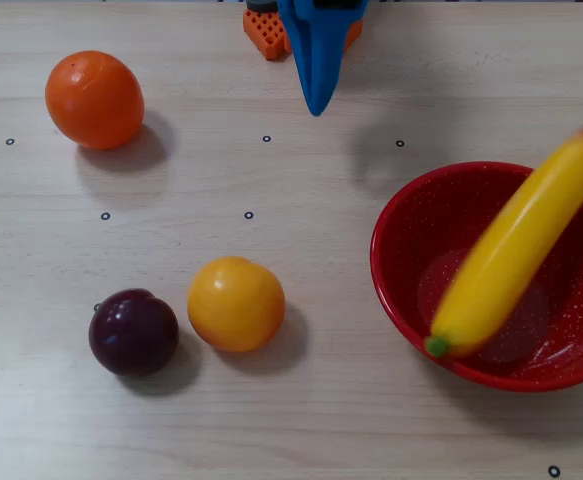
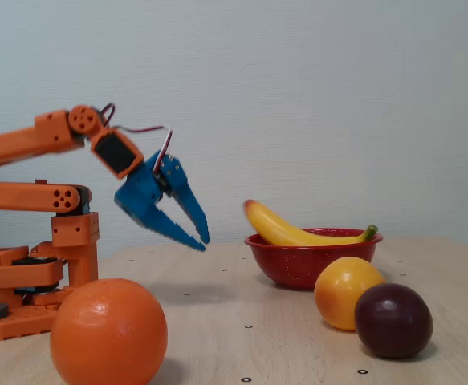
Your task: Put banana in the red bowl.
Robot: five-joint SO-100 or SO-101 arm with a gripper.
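The yellow banana [image 1: 516,245] lies slanted across the red bowl [image 1: 399,228] at the right of the overhead view. Its green stem rests at the near rim and its reddish end sticks out over the far rim. In the fixed view the banana [image 2: 286,233] leans on the red bowl [image 2: 302,269] with one end raised. My blue gripper [image 1: 316,106] is at the top centre, well away from the bowl. In the fixed view the gripper [image 2: 203,243] hangs above the table left of the bowl, pointing down toward it, fingertips together, holding nothing.
An orange [image 1: 94,99] sits at the far left, large in the fixed view's foreground [image 2: 109,333]. A round yellow-orange fruit [image 1: 236,303] and a dark plum [image 1: 133,332] lie side by side left of the bowl. The orange arm base [image 2: 25,281] stands at the left.
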